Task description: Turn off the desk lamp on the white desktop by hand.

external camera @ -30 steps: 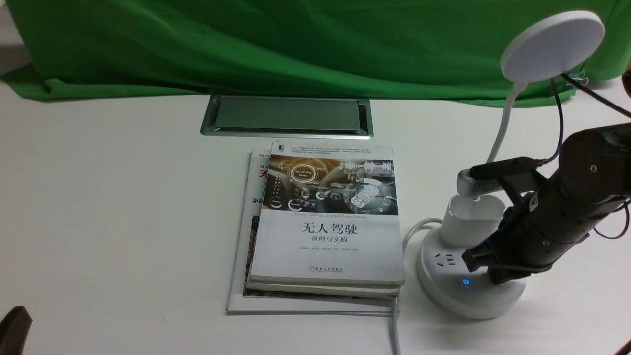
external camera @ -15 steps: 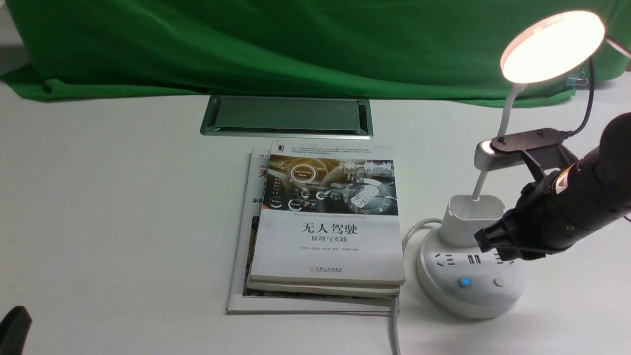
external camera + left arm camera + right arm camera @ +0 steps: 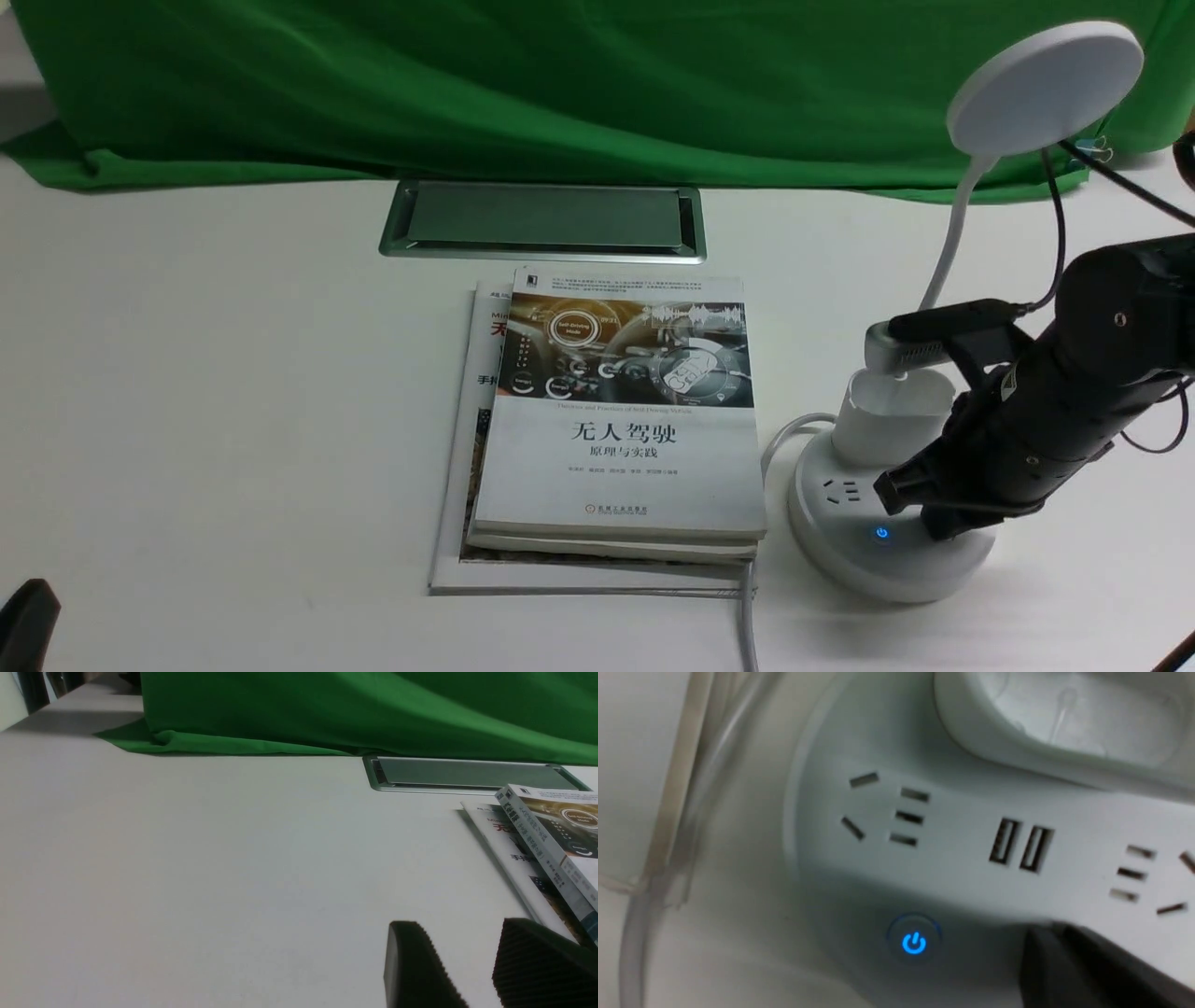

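Note:
The white desk lamp stands at the right on the white desktop (image 3: 233, 392). Its disc head (image 3: 1046, 89) is dark. A blue power button (image 3: 881, 534) glows on its round base (image 3: 840, 560). My right gripper (image 3: 941, 530) is shut, with its tip down on the base just right of the blue button, where the second button is hidden. The right wrist view shows the shut fingertips (image 3: 1045, 940) on the base (image 3: 952, 872) beside the blue button (image 3: 914, 942). My left gripper (image 3: 455, 933) is open and empty, well above the desk at the near left (image 3: 23, 621).
A stack of books (image 3: 621, 420) lies just left of the lamp base. The grey cable hatch (image 3: 543, 219) is behind it, in front of the green cloth (image 3: 560, 84). The lamp's white cable (image 3: 747, 625) runs off the front edge.
Earlier the lamp head was lit and my right gripper was raised off the base. Now the gripper is down on the base and the head is dark.

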### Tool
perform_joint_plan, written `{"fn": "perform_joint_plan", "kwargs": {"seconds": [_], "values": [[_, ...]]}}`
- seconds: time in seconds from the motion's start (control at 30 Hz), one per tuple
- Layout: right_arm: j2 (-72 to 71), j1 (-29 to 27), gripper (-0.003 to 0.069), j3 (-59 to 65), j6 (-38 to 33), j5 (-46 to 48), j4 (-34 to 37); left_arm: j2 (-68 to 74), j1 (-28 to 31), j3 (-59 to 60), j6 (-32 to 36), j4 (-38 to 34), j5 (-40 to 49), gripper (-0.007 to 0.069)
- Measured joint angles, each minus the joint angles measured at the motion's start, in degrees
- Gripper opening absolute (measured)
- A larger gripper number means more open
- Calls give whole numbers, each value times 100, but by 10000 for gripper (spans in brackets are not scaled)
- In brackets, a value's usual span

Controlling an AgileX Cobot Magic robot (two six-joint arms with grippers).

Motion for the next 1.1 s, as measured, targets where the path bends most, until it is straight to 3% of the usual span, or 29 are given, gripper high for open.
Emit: {"fn": "perform_joint_plan", "kwargs": {"seconds": [0.3, 0.7, 1.1], "values": [[-737, 0, 52, 93, 1, 195, 10, 0, 0, 0, 0, 0, 0, 242], [-3750, 0, 62, 1662, 18, 348, 10, 0, 0, 0, 0, 0, 0, 242], [-5804, 0, 62, 1899, 33, 203, 10, 0, 0, 0, 0, 0, 0, 242]]}}
